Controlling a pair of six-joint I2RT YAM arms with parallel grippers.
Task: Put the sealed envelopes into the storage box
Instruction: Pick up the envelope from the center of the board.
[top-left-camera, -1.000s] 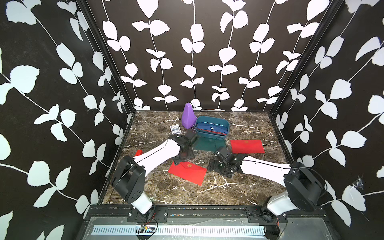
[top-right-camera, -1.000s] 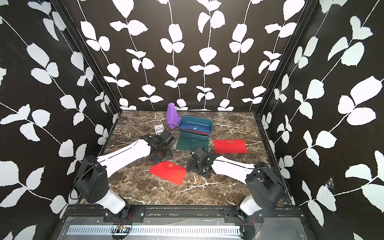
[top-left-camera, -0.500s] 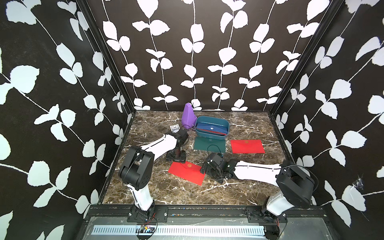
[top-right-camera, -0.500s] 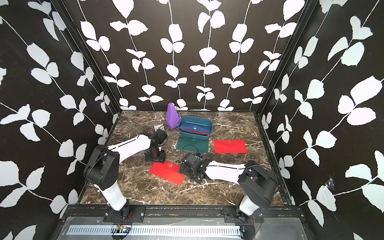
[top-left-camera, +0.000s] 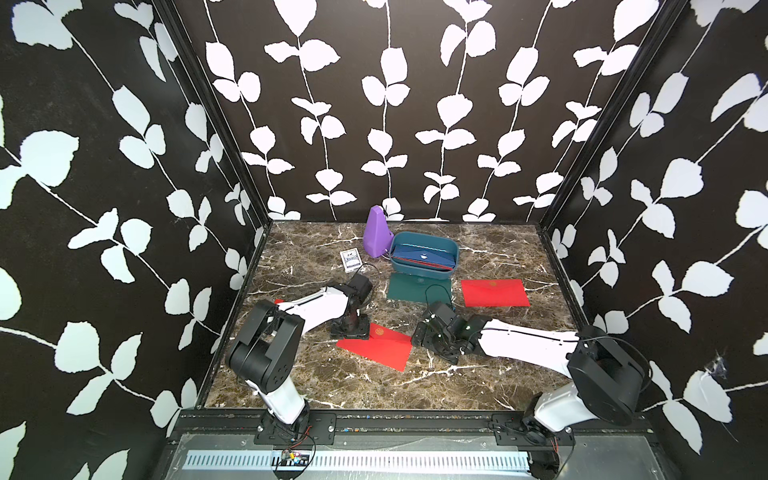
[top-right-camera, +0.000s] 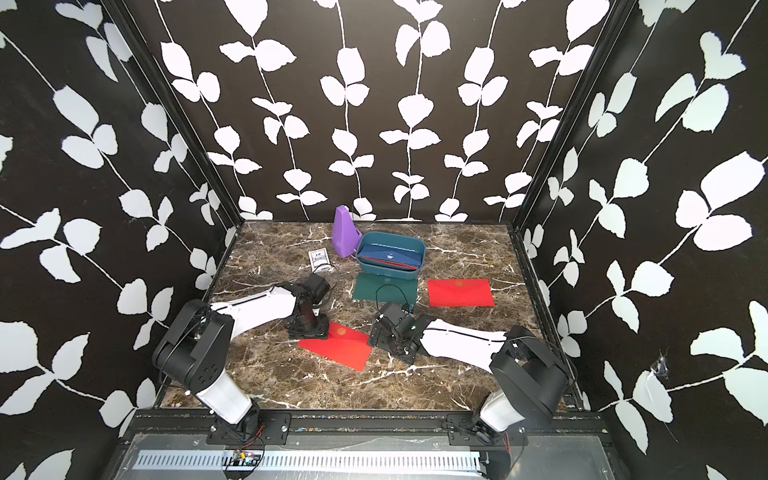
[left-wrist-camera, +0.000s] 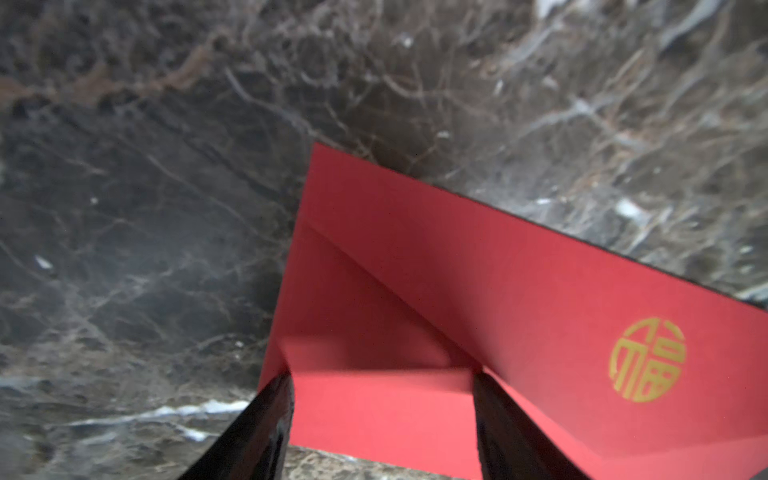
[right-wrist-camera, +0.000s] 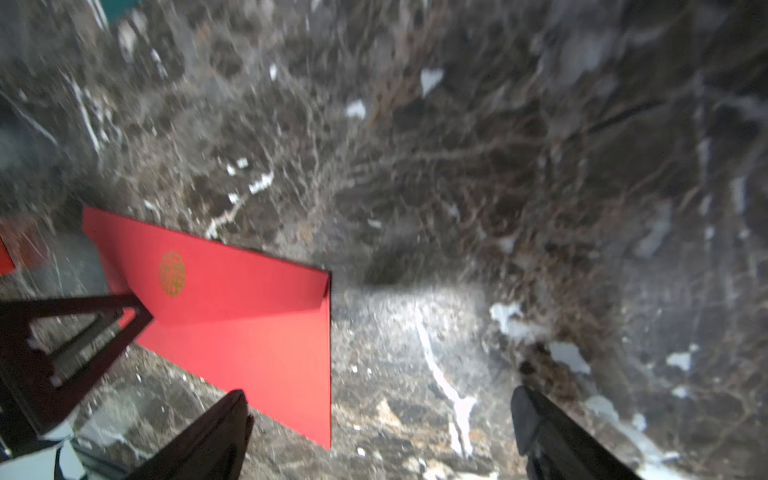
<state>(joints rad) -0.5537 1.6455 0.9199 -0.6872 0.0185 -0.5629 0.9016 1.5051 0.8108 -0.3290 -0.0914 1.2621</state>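
Near red envelope (top-left-camera: 376, 348) runs left-right; my left gripper (left-wrist-camera: 382, 395), jaws apart, straddles its left end; right gripper (right-wrist-camera: 378, 399), wide apart, beside.

Two matching arms on show! The left arm (top-left-camera: 320, 309) wears a smooth white shell between chunky matte-black joint housings. The right arm (top-left-camera: 525, 347) looks the same, with a thin dark seam along its shell. A thin black cable (top-left-camera: 426, 293) loops off its wrist. Black base plates (top-left-camera: 322, 428) carry small screws, with red and black wires (top-left-camera: 306, 436) low in frame. The left gripper (top-left-camera: 350, 330) is black, its fingers (left-wrist-camera: 266, 428) glossy.
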